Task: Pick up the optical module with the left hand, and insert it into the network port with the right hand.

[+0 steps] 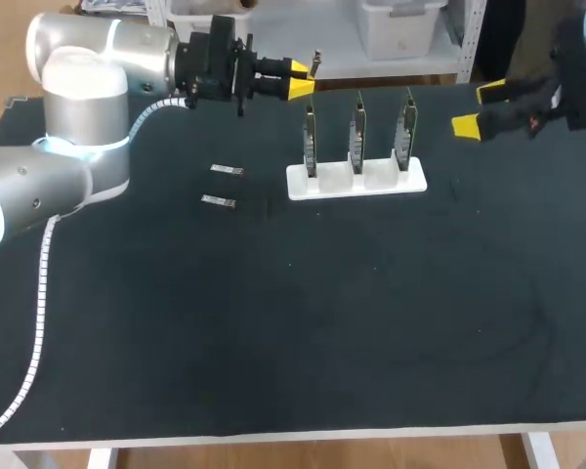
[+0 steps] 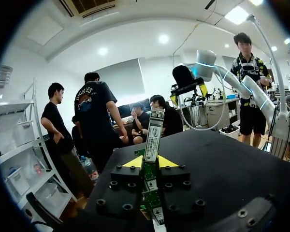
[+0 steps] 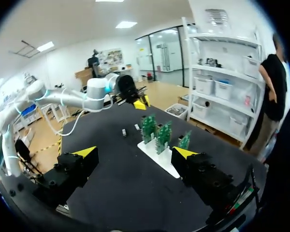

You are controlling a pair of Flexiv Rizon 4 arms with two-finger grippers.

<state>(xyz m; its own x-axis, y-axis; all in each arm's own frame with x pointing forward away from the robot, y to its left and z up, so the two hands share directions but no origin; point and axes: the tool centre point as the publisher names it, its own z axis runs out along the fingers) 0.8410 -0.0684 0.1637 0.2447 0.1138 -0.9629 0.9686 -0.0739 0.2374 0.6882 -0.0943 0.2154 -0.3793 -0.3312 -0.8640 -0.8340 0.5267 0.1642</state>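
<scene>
Optical module (image 2: 153, 133) sits clamped between the left gripper's (image 2: 148, 163) yellow tips.

**Even overhead light on a dull black surface**

Recessed ceiling lights (image 2: 163, 38) flood the room evenly, and the ceiling panels (image 3: 126, 24) in the right wrist view do the same. The matte black surface (image 1: 273, 342) swallows most of this light, and shadows on it are lost in the black. Against it the white card holder (image 1: 356, 180) looks bright. The left arm (image 1: 88, 68) carries broad highlights on its silver shell. The left end effector (image 2: 149, 162) clamps the optical module (image 2: 153, 135), whose pale label shines while the black finger blocks sit in shade. The right end effector (image 3: 135, 152), fingers wide apart, looks dark against the bright room.
</scene>
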